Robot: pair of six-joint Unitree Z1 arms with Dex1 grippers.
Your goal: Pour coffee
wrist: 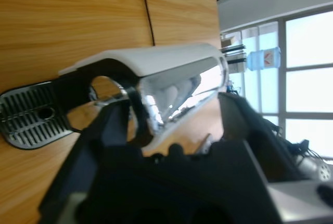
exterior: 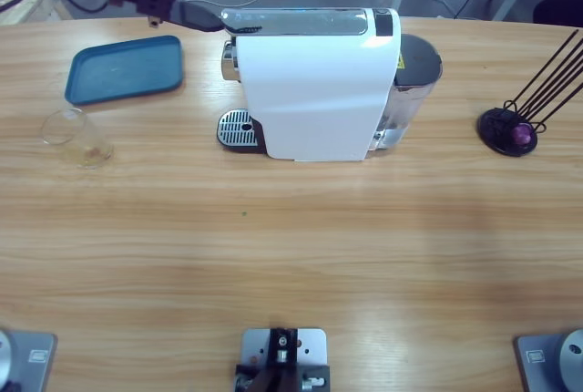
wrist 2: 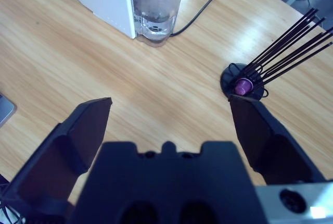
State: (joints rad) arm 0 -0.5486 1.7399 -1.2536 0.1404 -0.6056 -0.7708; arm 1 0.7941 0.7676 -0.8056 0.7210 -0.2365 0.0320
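High view — left fingers [exterior: 196, 16] at coffee machine [exterior: 314, 91] lever edge.

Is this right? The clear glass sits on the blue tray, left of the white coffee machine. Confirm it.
Not quite. In the high view the clear glass stands on the bare table, just below the blue tray, not on it. It is indeed left of the white coffee machine.

Overhead camera looks down at an angle on the worktop [exterior: 291, 255]; left wrist camera sits close against the coffee machine [exterior: 314, 87], also shared upper-left in the right wrist view.
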